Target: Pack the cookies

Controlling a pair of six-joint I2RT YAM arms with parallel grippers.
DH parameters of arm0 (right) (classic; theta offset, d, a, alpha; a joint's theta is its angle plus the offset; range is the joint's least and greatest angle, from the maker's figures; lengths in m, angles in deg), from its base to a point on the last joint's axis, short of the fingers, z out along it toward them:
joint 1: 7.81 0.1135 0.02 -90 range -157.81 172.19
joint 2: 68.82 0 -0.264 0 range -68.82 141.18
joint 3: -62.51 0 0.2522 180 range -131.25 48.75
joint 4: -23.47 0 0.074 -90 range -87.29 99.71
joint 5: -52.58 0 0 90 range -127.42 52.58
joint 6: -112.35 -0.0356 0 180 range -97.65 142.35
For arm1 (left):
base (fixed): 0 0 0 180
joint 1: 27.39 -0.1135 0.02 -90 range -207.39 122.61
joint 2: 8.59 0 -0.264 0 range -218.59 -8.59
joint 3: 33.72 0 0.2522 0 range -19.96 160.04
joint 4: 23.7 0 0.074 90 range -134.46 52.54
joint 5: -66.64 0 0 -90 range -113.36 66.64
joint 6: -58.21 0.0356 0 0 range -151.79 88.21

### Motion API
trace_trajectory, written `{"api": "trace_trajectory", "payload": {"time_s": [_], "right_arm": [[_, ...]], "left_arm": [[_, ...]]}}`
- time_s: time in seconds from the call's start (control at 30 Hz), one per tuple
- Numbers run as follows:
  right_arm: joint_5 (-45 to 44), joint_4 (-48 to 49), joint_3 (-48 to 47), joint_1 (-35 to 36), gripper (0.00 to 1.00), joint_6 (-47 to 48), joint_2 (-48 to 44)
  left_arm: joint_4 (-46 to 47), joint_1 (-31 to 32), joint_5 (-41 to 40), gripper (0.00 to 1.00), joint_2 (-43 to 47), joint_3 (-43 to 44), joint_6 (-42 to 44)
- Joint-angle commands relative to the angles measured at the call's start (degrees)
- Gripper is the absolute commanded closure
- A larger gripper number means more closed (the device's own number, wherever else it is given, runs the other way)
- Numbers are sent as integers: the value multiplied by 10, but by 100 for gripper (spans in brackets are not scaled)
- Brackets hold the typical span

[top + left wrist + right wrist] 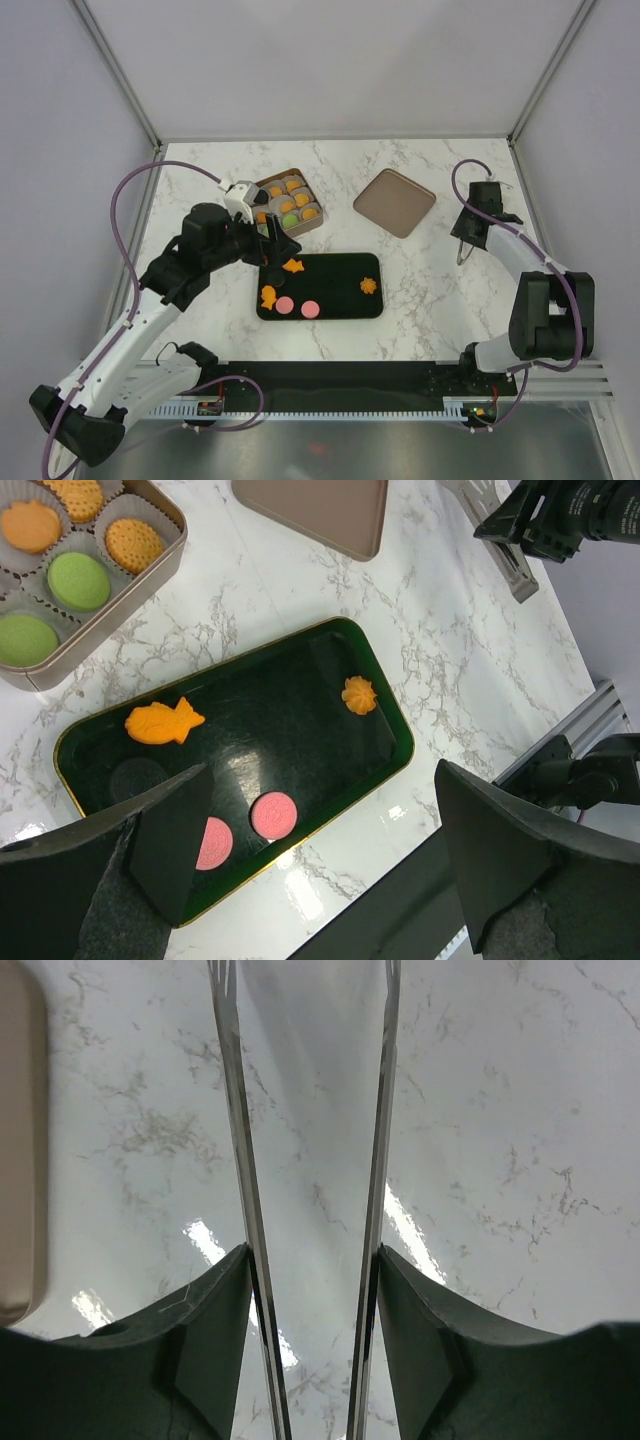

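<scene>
While both arms hang above it, table [200, 180]: white marbled top, carrying the tray, box and lid.
Left arm [150, 300]: reaches from the near-left corner toward the middle, wrist over the tray's left end.
Right arm [540, 290]: folded at the right side, wrist above bare top to the right of the lid.
Tray [340, 270]: dark green, rounded oblong, near the middle, just in front of the box.
Lid [394, 202]: brown, lying flat, right of the box and apart from it.
Box [305, 228]: tan tin behind the tray's left end, lined with paper cups [104, 568].
Left gripper [322, 772]: jaws spread wide, nothing between them, above the tray's left part.
Right gripper [312, 1260]: fingers pressed on the outer sides of the tongs, holding them.
Tongs [235, 1110]: two thin metal blades standing apart, over bare top, nothing between them.
Cookies [78, 580]: orange and green ones sit in the box's cups; the others lie loose on the tray.
Fish cookies [293, 266]: two, orange, both at the tray's left end.
Pink discs [273, 815]: two, side by side at the near edge.
Flower cookie [358, 695]: orange, alone toward the right end.
Black disc [138, 778]: faint against the dark tray, near the fish.
</scene>
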Motion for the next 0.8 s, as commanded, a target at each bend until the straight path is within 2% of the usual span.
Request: {"api": "trace_trajectory", "payload": {"time_s": [0.0,0.2,0.47,0.57,0.67,0.73,0.77], "right_arm": [[-1,69,18,-12,41,-15,21],[-2,73,53,-15,32,-14,25],[5,49,63,-19,16,-2,-30],[7,26,51,-19,15,0,-49],[61,42,42,-9,16,-27,-68],[63,46,2,30,18,-46,-34],[65,43,-16,41,23,-50,-14]], "left_arm": [[28,-2,24,0,8,-13,-5],[31,-2,22,0,8,-22,0],[32,-2,15,0,11,-31,4],[32,-2,9,0,12,-32,5],[31,-2,2,0,11,-30,5],[32,-2,-1,0,8,-27,5],[32,-3,-4,0,8,-25,5]]}}
